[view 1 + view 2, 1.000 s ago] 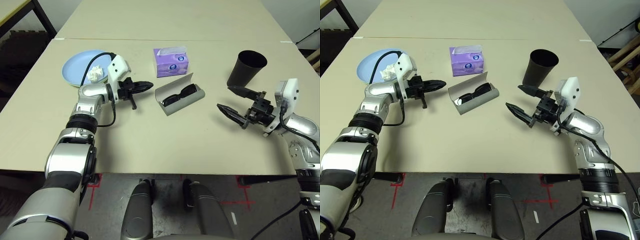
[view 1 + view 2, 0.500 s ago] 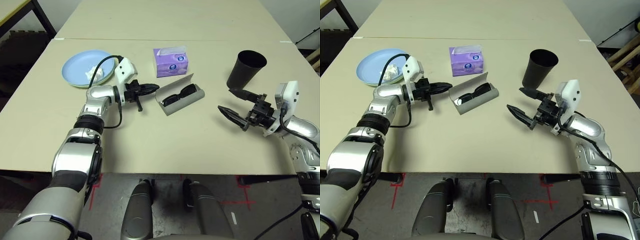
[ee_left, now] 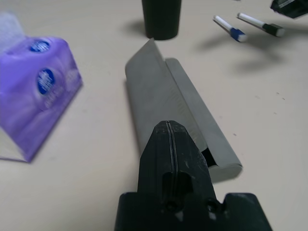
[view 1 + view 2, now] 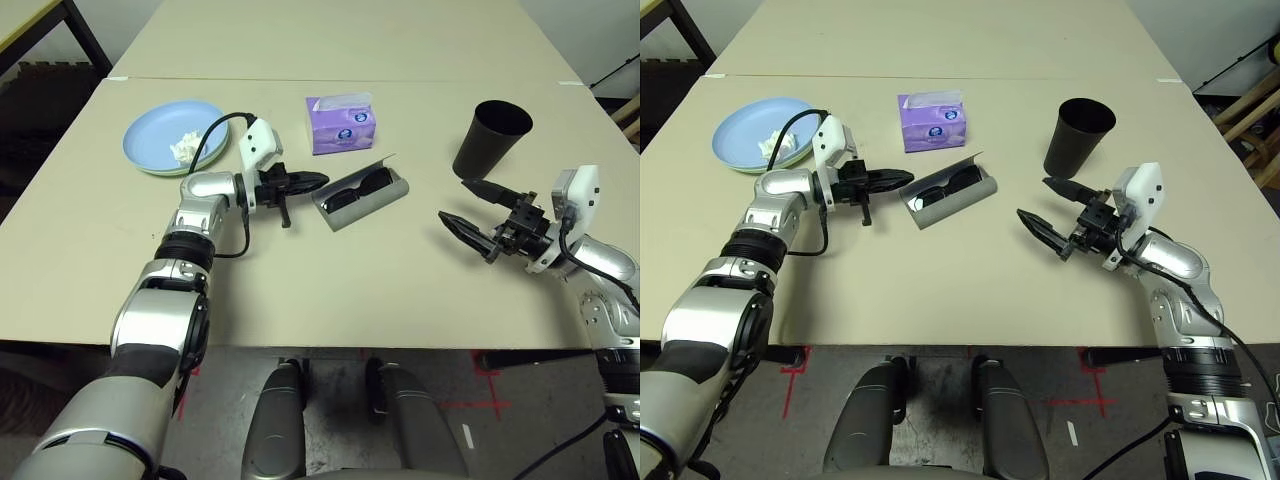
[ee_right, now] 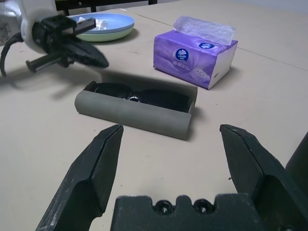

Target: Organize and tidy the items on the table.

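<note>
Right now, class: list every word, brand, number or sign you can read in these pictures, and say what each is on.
"vinda": on the blue oval badges on the tissue box, only just legible.
Smaller print beside those badges: too blurred to read.
Pens: no readable marking.
Cup, glasses case, plates: no text seen.

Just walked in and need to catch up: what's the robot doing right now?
It is tidying a table. The left end effector, shut and empty, sits at the lid of the open grey glasses case holding black sunglasses, apparently to push it closed. The right end effector hovers open beside the black cup. A tissue box and stacked plates stand behind.
</note>
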